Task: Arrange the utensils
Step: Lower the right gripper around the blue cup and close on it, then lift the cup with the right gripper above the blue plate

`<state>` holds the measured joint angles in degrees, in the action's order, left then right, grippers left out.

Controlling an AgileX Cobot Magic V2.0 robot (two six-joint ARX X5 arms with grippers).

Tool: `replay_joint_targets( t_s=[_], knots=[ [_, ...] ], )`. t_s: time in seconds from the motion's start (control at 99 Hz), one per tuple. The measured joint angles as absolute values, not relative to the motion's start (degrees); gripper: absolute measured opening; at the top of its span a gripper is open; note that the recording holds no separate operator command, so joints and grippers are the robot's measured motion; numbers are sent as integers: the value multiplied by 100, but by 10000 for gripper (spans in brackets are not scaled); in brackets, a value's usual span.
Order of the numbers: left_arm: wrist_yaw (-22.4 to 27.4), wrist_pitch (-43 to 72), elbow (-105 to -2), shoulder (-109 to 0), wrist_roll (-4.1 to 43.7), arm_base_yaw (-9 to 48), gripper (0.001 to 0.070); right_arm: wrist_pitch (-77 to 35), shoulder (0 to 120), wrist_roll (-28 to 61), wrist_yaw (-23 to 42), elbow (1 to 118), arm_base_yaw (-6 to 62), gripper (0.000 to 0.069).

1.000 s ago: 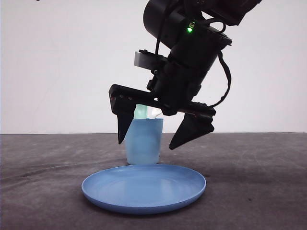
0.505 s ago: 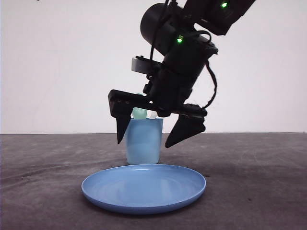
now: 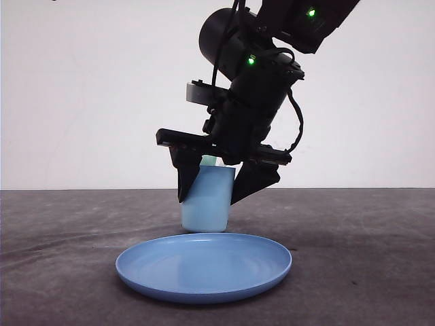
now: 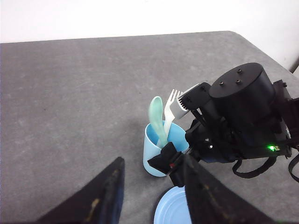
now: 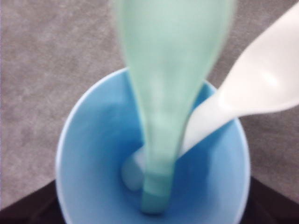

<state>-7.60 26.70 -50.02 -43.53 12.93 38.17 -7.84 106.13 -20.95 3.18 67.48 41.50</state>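
Cup [image 4: 159,149] holds one spoon [image 4: 156,116] and one fork [image 4: 172,105], handles down

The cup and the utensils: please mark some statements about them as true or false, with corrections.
1. The spoon and the fork both stand in the light blue cup. True.
2. The cup stands on the blue plate. False: it stands on the table behind the plate.
3. The right pincer has a finger on each side of the cup. True.
4. The left pincer holds the fork. False: its fingers are empty and apart.
5. The utensils' handles point up. False: the handles are down in the cup.
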Motion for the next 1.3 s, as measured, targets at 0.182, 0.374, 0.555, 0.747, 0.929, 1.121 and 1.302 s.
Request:
replay_joint_targets(
  t_s=[0.182, 0.374, 0.555, 0.747, 0.929, 1.121, 1.302],
  knots=[
    [-760, 2670, -5002, -4353, 1293, 3817, 229, -832, 10608, -2084, 303, 6796, 4150, 422],
    [-760, 2670, -5002, -4353, 1293, 3817, 229, -1210, 10175, -1966, 301, 6823, 4156, 422],
    [-760, 2674, -5002, -4353, 1291, 3817, 229, -1758, 9089, -1708, 305, 6897, 4307, 422],
    [-760, 2676, -5002, -4353, 1291, 3817, 229, -2418, 8082, -1448, 397, 6919, 4681, 422],
    [-760, 2674, -5002, -4353, 1291, 3817, 229, -2980, 7660, -1343, 620, 6919, 4950, 422],
    [-760, 2672, -5002, -4353, 1291, 3817, 229, -3328, 7675, -1328, 794, 6792, 5183, 422],
    [-760, 2672, -5002, -4353, 1291, 3817, 229, -2832, 7675, -1402, 908, 6062, 5544, 421]
  ],
)
